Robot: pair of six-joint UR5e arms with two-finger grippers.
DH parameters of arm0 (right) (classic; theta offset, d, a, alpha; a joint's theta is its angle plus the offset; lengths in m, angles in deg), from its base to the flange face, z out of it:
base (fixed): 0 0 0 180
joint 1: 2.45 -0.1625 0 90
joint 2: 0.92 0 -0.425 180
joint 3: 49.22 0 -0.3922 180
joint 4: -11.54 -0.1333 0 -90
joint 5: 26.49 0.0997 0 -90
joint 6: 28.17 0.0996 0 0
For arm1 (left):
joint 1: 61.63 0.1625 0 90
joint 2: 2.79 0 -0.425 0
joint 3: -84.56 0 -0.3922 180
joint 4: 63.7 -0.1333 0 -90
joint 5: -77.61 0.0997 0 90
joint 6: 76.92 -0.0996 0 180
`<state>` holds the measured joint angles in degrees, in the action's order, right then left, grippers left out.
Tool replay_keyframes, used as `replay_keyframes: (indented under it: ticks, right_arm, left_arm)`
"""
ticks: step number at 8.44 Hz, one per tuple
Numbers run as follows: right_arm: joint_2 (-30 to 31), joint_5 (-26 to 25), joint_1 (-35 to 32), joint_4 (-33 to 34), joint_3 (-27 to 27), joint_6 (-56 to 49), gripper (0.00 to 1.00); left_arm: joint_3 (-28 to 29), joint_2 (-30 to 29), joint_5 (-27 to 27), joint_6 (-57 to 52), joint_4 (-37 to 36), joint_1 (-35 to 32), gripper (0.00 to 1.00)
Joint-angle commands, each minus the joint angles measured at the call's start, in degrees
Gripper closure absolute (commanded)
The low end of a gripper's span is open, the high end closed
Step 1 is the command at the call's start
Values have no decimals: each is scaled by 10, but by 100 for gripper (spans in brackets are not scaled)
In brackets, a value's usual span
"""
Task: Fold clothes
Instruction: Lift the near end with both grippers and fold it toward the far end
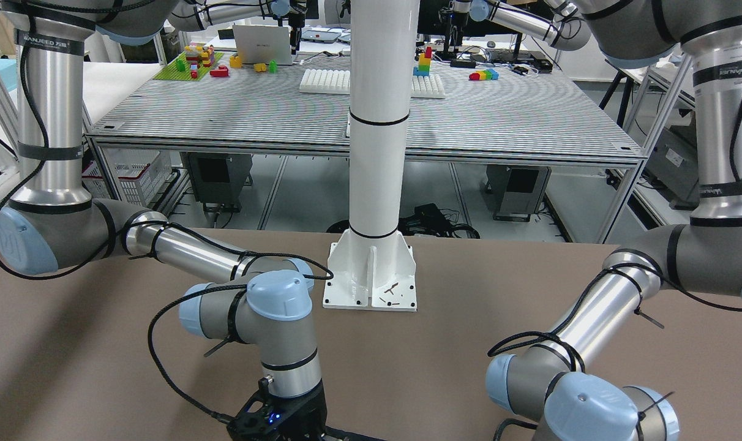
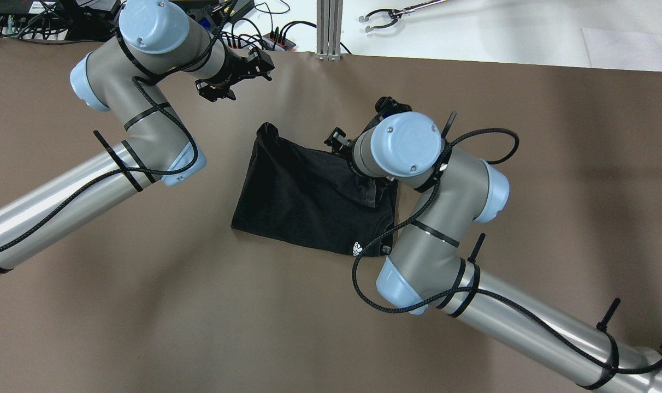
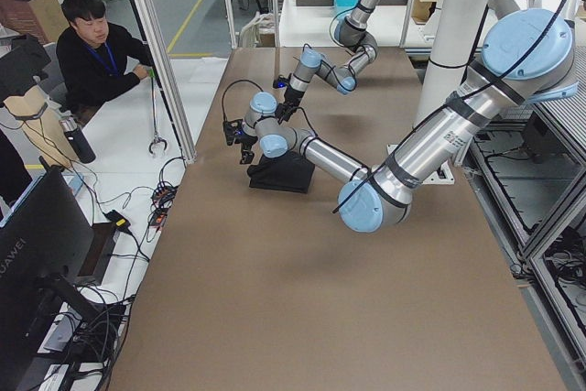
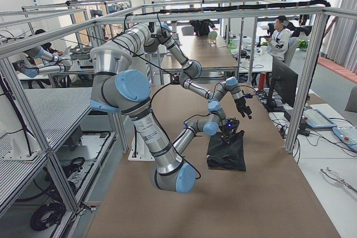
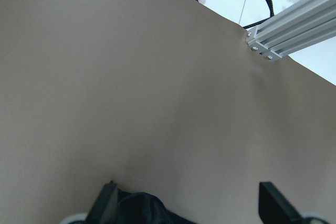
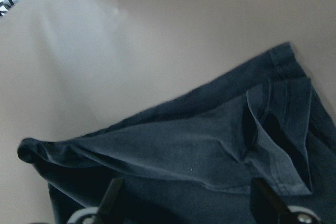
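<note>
In the middle of the brown table (image 2: 145,305) you have the black garment (image 2: 303,196), lying mostly flat as a rough four-sided shape. Its far left corner is bunched up into a small peak. Its white printed logo (image 2: 356,249) faces up at the near right corner. On the right side a hemmed flap (image 6: 278,129) is turned over onto the cloth and lies creased.

The right end effector (image 6: 189,203) hangs over the right, far part of the garment, and the arm's wrist hides it from above. In its own wrist view the fingers (image 6: 112,199) are spread wide, with only the cloth under them and nothing gripped.

The left end effector (image 5: 186,208) is over bare table, to the far left of the garment and near the table's far edge. Its fingers (image 5: 103,203) are also wide apart and hold nothing. The garment's dark bunched corner shows at the bottom of that view, just beside one finger.

An aluminium post (image 2: 329,27) stands at the far edge of the table.
</note>
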<state>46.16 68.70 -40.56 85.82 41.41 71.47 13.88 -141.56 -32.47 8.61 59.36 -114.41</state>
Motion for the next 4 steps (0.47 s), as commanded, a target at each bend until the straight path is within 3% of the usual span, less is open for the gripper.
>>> replay_keyframes:
  ticks: [1, 2, 4]
  right_arm:
    - [7, -53, 75, 4, -24, 5, 94]
    - [6, -60, 84, 4, -46, -3, 100]
    - [4, -61, 87, 3, -80, -16, 100]
  left_arm:
    - [-1, 9, -12, -5, 6, -5, 6]
    - [-1, 12, -13, -5, 14, -5, 6]
    - [0, 16, -13, -5, 15, -4, 6]
